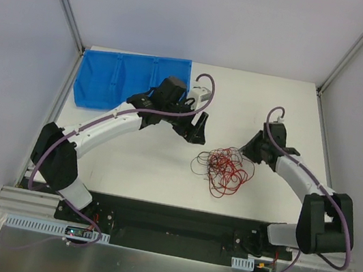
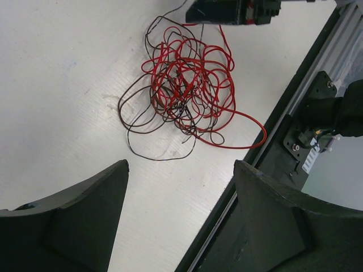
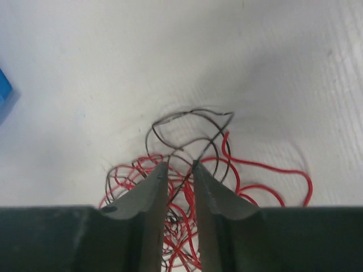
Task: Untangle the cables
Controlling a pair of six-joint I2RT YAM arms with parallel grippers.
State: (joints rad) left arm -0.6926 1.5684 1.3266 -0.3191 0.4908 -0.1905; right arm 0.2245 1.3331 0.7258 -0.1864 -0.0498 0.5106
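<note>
Red and black cables (image 2: 182,82), one tangle

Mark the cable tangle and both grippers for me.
cables (image 1: 223,167), top view, middle of the tangle.
right gripper (image 3: 179,164), right wrist view, midway between its fingertips.
left gripper (image 2: 181,165), left wrist view, midway between its fingertips.

Top view high, looking down on table (image 1: 136,163); both wrist views close, sharing cables (image 2: 187,85) tangle.
</note>
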